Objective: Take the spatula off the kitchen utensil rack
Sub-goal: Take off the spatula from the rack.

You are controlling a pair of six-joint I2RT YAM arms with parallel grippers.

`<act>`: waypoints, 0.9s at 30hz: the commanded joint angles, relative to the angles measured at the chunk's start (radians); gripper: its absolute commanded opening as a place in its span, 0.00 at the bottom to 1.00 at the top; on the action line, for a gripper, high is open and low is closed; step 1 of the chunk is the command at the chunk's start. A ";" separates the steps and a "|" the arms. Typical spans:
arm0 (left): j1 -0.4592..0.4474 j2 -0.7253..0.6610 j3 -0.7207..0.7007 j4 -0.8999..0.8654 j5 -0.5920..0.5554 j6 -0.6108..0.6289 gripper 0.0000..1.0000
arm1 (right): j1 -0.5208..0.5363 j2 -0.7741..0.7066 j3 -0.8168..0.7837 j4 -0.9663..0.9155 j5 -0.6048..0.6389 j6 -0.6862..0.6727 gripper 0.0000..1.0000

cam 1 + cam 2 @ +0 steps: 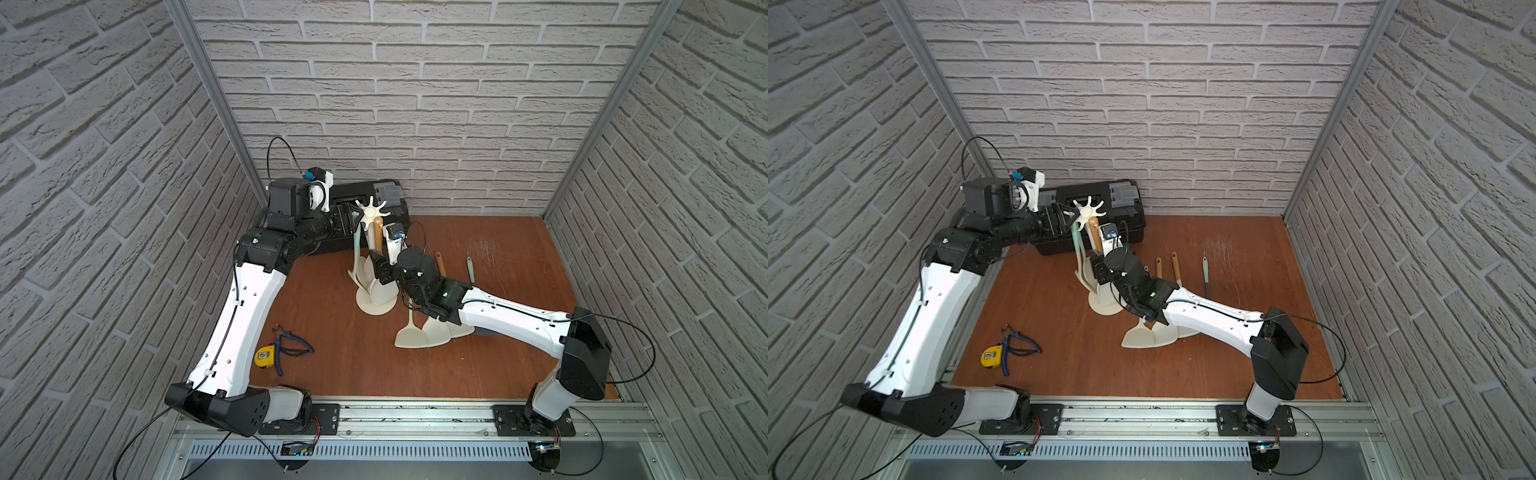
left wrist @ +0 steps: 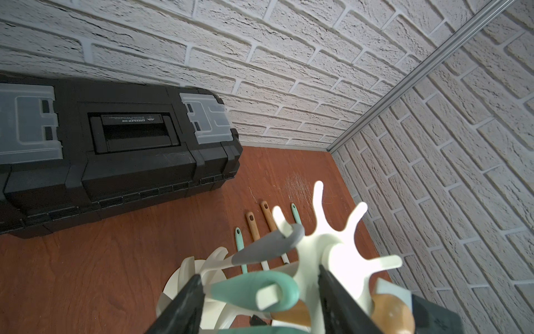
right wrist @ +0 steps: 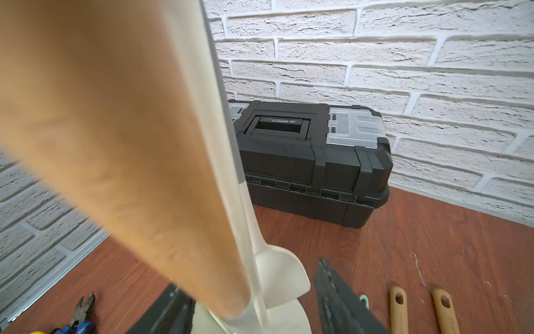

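Right wrist view: the wood-handled spatula (image 3: 115, 144) fills my near field, smooth tan wood, rounded and blurred. It hangs from the crown of the kitchen utensil rack (image 1: 371, 211), not yet off.
Rack shape: cream-white plastic with a round flat base, a thin upright pole and a star of hook prongs. It stands mid-table, in front of the toolbox (image 2: 138, 167) and apart from it.
Other hangers: a teal-handled utensil (image 2: 260, 292) and a grey-handled utensil (image 2: 268, 245), with their looped ends at the prongs.
Surface: the table (image 1: 498, 365) is reddish wood grain, scuffed pale toward the back.
Back edge: the toolbox is ribbed black plastic with translucent grey latches, set against the brick-pattern wall (image 1: 415, 104).
Clutter: loose spatulas (image 1: 436, 330) lie flat just beside the base under my right forearm, cream blades overlapping.
Open room: bare table lies right of the loose spatulas. The pliers (image 1: 291, 345) and a yellow tape measure (image 1: 264, 356) sit well apart, near my left arm.
Right side: my right gripper (image 3: 248, 286) has its jaws apart around the lower wooden handle, with a gap showing at one finger, so it has no clamp on the handle.
Left side: my left gripper (image 2: 258, 273) is at the crown, fingers spread with the teal loop between them. I cannot tell whether they press anything.
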 commanded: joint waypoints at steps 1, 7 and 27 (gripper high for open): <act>0.000 -0.002 -0.032 -0.056 0.012 0.012 0.64 | 0.004 -0.054 0.004 0.033 0.034 0.005 0.67; 0.001 0.000 -0.037 -0.050 0.022 0.011 0.64 | 0.004 -0.045 0.021 0.052 0.016 -0.022 0.68; 0.023 -0.015 -0.060 -0.053 0.025 0.018 0.63 | 0.005 -0.145 -0.036 0.072 -0.091 -0.092 0.03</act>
